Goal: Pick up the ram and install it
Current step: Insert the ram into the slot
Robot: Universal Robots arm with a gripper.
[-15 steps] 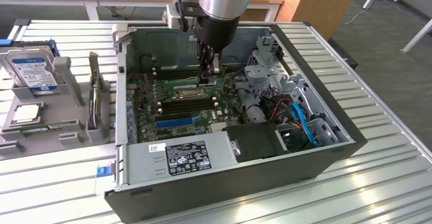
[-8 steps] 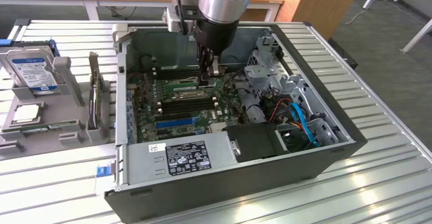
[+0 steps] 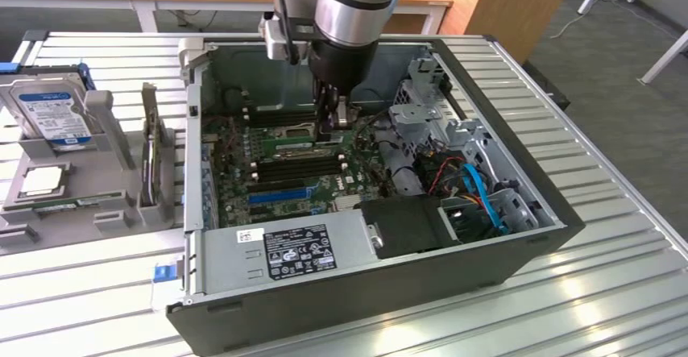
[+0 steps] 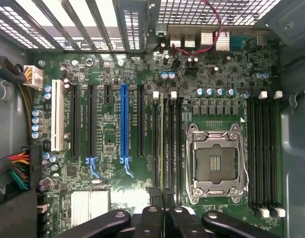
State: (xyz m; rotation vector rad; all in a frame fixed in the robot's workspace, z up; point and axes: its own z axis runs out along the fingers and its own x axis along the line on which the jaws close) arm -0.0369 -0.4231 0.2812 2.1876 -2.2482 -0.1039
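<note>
My gripper [image 3: 331, 131] reaches down into the open computer case [image 3: 537, 240], just over the motherboard [image 3: 242, 188]. In the wrist view its black fingers [image 4: 152, 218] stand close together, shut on the ram [image 4: 166, 148]. The ram shows edge-on as a thin green strip. It runs along the second of four black memory slots between the blue slot [image 4: 123, 121] and the CPU socket [image 4: 215, 161]. Whether it is seated in that slot I cannot tell. In the exterior view the ram shows as a green strip beside the gripper's fingers.
Four more black slots [image 4: 264, 153] lie on the socket's other side. A power supply [image 3: 296, 248] lies along the case's near side, and blue cables lie at its right end. At the exterior view's left a grey holder [image 3: 64, 204] carries a hard drive [image 3: 51, 107] and an upright card [image 3: 151, 151].
</note>
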